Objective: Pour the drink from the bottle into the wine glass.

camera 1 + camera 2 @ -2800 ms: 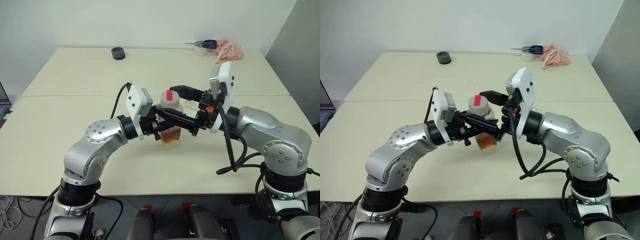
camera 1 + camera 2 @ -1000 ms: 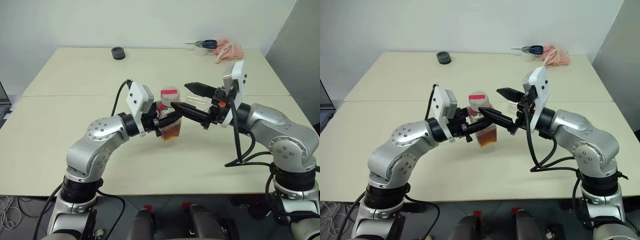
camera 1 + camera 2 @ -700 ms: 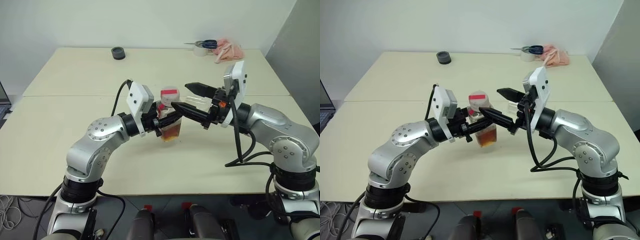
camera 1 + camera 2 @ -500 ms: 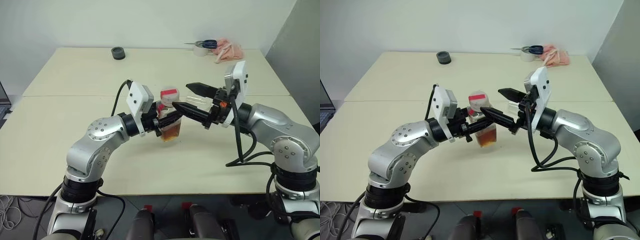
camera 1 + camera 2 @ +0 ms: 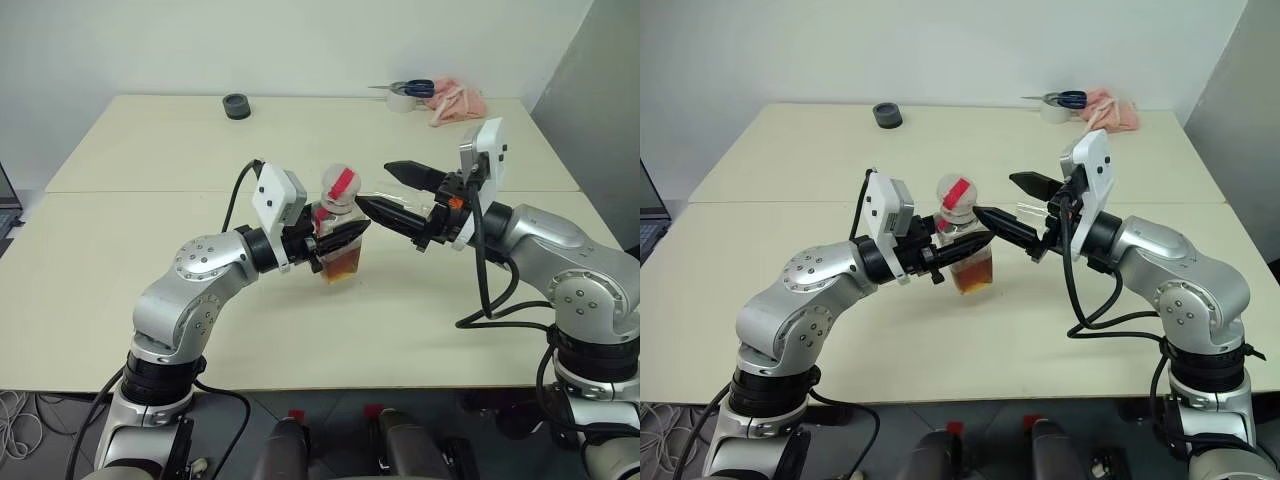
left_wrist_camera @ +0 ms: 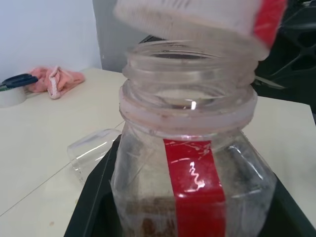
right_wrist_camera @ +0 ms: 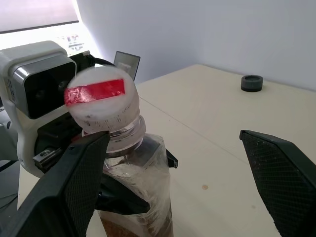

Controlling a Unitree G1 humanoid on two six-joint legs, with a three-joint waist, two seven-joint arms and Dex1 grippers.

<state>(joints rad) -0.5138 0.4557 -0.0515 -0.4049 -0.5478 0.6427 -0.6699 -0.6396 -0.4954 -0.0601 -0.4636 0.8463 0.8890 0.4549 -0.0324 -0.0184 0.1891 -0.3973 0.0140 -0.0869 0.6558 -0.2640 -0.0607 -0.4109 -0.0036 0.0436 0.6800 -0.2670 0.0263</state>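
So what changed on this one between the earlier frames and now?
The right gripper drew back from the bottle toward its own side, jaws wide open. The cap, flat on the neck earlier, is now tipped up and off it, leaving the mouth open. Unchanged: the left gripper is still shut on the bottle, the drink inside, and the wine glass lying on its side.

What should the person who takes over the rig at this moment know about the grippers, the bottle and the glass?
Left gripper: shut on the bottle, held upright well above the table.
Right gripper: fingers open, empty, beside the bottle's neck.
Cap: loose, tilted on the bottle's mouth.
Drink: all in the bottle's bottom.
Wine glass: beyond the bottle, apparently lying on its side.
Done: bottle gripped, cap loosened.
Left: clear the cap, stand the glass up, pour.
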